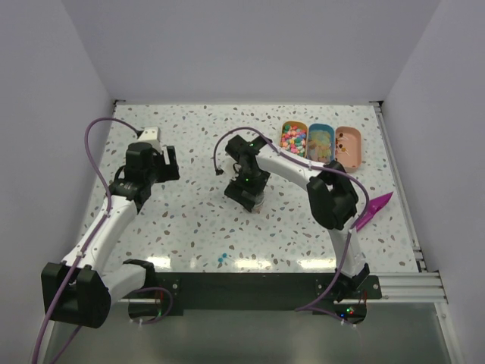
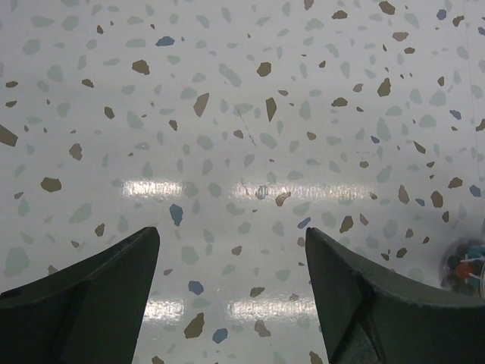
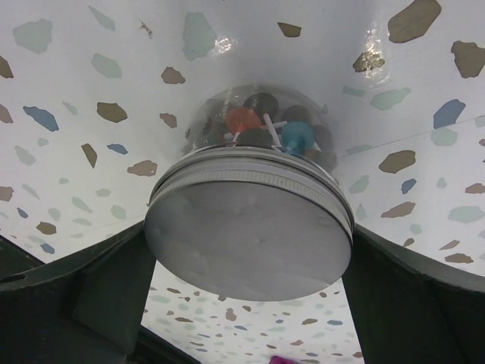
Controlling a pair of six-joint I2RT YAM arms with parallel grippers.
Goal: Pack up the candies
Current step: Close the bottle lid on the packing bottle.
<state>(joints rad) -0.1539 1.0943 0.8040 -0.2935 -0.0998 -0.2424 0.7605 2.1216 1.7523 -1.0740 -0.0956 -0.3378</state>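
Observation:
A glass jar with a flat metal lid (image 3: 250, 235) stands on the speckled table, left of the middle trays. Through its glass show the candies (image 3: 261, 121), small dark, red and blue pieces. My right gripper (image 3: 248, 227) hangs over the jar (image 1: 258, 202), its jaws spread wide on either side of the lid and very close to its rim. My left gripper (image 2: 231, 235) is open over bare tabletop at the far left (image 1: 154, 138), holding nothing. The jar (image 2: 464, 267) shows at the right edge of the left wrist view.
Three small trays sit in a row at the back right: an orange one (image 1: 283, 129) with bright pastel candies, a blue one (image 1: 320, 127) with pale candies and a salmon one (image 1: 358, 145). A purple scoop (image 1: 375, 210) lies at the right. Loose blue pieces (image 1: 221, 258) lie near the front edge.

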